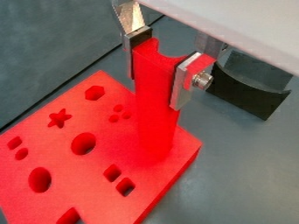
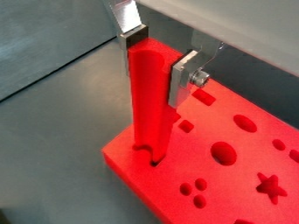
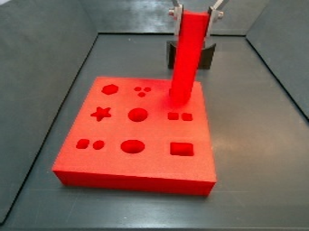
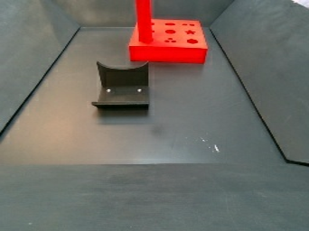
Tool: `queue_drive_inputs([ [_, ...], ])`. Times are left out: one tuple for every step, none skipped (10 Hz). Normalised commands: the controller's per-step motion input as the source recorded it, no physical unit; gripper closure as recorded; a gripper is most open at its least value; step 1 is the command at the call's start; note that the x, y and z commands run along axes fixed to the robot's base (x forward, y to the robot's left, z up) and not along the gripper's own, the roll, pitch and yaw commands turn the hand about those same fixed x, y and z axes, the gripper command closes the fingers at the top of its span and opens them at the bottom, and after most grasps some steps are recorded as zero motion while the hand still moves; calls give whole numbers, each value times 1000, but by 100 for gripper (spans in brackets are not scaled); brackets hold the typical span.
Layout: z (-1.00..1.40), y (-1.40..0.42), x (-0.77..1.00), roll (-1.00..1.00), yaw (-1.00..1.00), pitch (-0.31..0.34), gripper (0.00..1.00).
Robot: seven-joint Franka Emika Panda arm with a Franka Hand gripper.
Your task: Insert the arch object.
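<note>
The arch object point(image 1: 152, 105) is a long bright red bar, upright, with a curved notch at its upper end. My gripper point(image 1: 162, 63) is shut on its upper part, one silver finger on each side; both wrist views show this point(image 2: 158, 59). The bar's lower end point(image 2: 149, 150) is at the surface by a hole near one edge of the flat red board point(image 2: 228, 175). In a side view the bar point(image 3: 183, 63) stands on the board's far right part point(image 3: 133, 135), with the gripper point(image 3: 193, 13) at its top. It also shows in a side view point(image 4: 143, 23).
The dark fixture point(image 4: 121, 86) stands on the grey floor apart from the board point(image 4: 169, 47); it also shows behind the bar point(image 3: 209, 56) and beside the gripper point(image 1: 251, 87). The board has several other shaped holes, among them a star point(image 3: 103, 114). Grey walls ring the floor.
</note>
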Motion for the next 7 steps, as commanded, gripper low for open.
queue_drive_inputs([
  [-166,171,0,-174,-17,0,100],
  [-149,63,-9,-149,-46,0,100],
  [-120,0,-3,-80,-40,0,100],
  [-17,0,-89,0,-60,0,100],
  [0,-9,-171,41,-66,0,100],
  [0,-23,-114,49,-37,0,100],
  [0,0,-34,56,-17,0,100],
])
